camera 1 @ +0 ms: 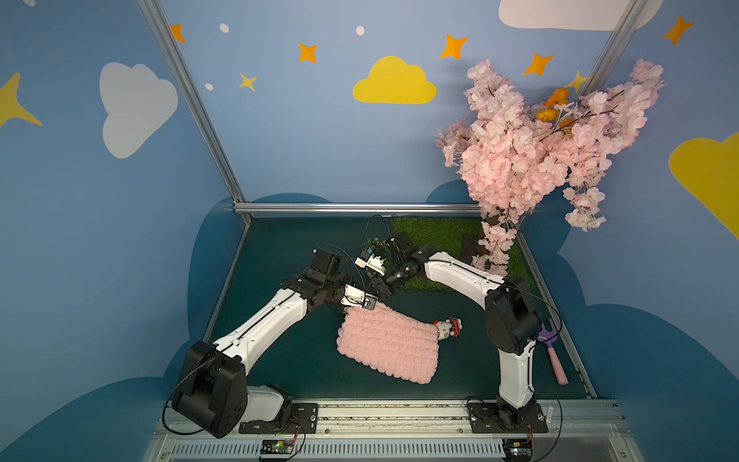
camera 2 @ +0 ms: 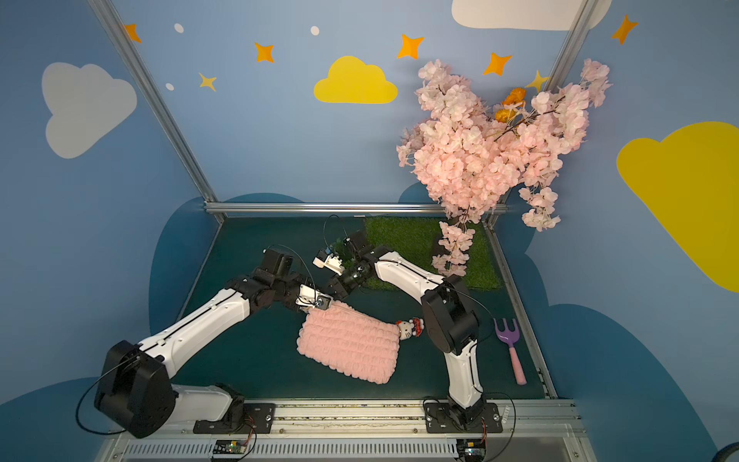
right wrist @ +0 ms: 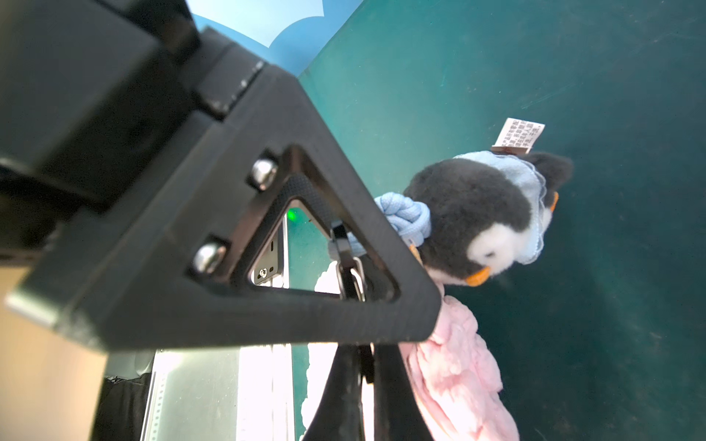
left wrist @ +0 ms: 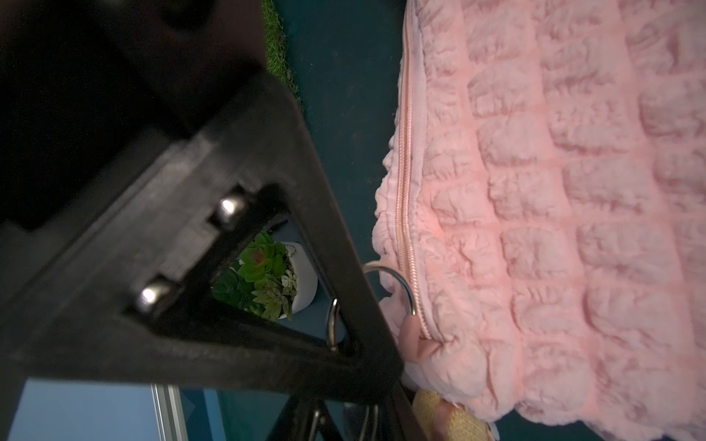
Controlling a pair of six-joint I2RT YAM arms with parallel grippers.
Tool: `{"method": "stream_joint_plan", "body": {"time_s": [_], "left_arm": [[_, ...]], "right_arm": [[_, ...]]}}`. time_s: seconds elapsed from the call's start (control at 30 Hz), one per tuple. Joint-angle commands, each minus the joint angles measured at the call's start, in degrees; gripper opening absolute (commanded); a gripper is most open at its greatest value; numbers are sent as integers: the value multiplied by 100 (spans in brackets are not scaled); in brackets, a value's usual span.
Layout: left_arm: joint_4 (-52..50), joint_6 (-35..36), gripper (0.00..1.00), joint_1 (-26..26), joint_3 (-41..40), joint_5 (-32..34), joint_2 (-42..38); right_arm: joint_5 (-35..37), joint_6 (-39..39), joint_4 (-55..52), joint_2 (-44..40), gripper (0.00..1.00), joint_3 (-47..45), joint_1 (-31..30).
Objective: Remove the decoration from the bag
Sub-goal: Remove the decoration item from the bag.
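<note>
Top views: the soft pink puff-quilted zip bag (camera 1: 388, 348) lies mid-table. The small white cat-face plush decoration (camera 1: 448, 328) lies at the zip end away from the left gripper (camera 1: 368, 307) and right gripper (camera 1: 382, 294).
Left wrist: the grip state cannot be told.
Right wrist: clenched on the silver clip (right wrist: 342, 248) of a grey-black penguin plush (right wrist: 477, 214).
Recommended: pin the bag, then unhook the decoration's chain steadily.

surface: dark green table (camera 1: 308, 372) | on it: bag (camera 1: 390, 348), grass mat (camera 1: 436, 232), toy fork (camera 1: 554, 354)

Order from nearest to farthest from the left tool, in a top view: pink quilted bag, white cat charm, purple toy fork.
1. Pink quilted bag, at the left tool.
2. White cat charm, bag's right end.
3. Purple toy fork, far right.
</note>
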State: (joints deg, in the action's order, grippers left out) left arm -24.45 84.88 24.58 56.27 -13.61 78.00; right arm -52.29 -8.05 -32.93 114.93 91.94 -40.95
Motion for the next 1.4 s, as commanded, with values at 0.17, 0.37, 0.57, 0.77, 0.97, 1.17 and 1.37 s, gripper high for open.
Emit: {"method": "stream_joint_plan", "body": {"time_s": [0.17, 0.37, 0.57, 0.77, 0.97, 1.17, 1.37], "left_arm": [[-301, 46, 23, 0, 147, 267, 166], [-319, -34, 22, -12, 174, 350, 183], [-328, -184, 23, -43, 191, 357, 186], [-344, -204, 24, -72, 179, 372, 189], [-473, -228, 15, -85, 201, 420, 183], [-441, -348, 12, -54, 262, 363, 214], [-293, -473, 13, -42, 226, 367, 206]], "right_arm": [[-333, -182, -101, -75, 0, 136, 78], [-241, -201, -100, -105, 0, 72, 121], [-196, -216, -62, -163, 0, -1, 173], [-215, -209, -22, -183, 0, -58, 217], [-209, -179, 32, -223, 0, -136, 262], [-253, -101, 134, -220, 0, -150, 249], [-161, -7, 264, -286, 0, -275, 263]]}}
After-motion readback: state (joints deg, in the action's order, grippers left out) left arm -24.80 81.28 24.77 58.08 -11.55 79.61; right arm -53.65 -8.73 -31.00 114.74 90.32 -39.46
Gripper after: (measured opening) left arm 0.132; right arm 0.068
